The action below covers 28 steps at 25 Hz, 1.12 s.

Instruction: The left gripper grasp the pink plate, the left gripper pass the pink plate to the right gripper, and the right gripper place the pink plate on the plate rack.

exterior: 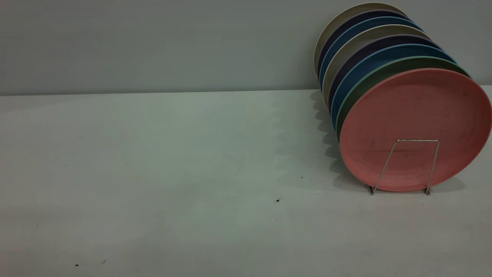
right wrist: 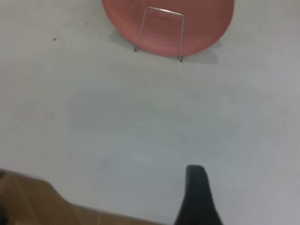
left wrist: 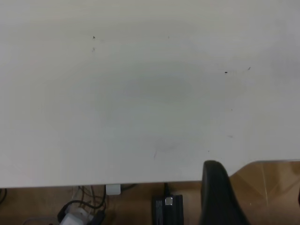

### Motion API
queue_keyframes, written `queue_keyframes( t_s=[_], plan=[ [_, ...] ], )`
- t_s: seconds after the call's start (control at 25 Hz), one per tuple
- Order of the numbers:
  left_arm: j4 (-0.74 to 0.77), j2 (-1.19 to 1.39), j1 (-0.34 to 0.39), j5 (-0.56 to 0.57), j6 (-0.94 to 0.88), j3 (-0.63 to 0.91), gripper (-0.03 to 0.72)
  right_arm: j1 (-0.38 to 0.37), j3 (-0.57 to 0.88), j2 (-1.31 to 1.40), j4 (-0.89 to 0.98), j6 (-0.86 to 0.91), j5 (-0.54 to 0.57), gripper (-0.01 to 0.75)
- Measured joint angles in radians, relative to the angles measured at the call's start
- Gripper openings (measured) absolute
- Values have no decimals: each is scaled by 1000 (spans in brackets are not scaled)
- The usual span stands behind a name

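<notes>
**Pink plate racked at the right side of the worktop**

Nearest the exterior camera lay bare worktop [exterior: 161, 215], marked by a few dark specks. Farther back, at the right edge, the pink plate [exterior: 415, 123] stood on edge in the rack [exterior: 407, 165], leaning back against a row of other plates [exterior: 369, 50]. One wire loop of the rack crossed the plate's lower face, with both feet on the worktop. The pink plate was the frontmost of the row, with a green rim directly behind it.

Neither arm appeared in the exterior view. The left gripper [left wrist: 220, 197] showed only one dark finger, over the worktop edge; its state could not be determined. The right gripper [right wrist: 197, 197] likewise showed one finger near the worktop edge, well apart from the plate [right wrist: 164, 18]; its state could not be determined either.
</notes>
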Motion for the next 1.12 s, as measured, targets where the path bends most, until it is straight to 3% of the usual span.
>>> queue_keyframes(
  t_s=[0.4,1.12],
  plan=[
    [3,-174,-56,0,0,0,446,-26,1,-59,0,0,0,566],
    [3,-204,-60,1,-1,0,446,-26,1,-73,7,0,1,566]
  ],
)
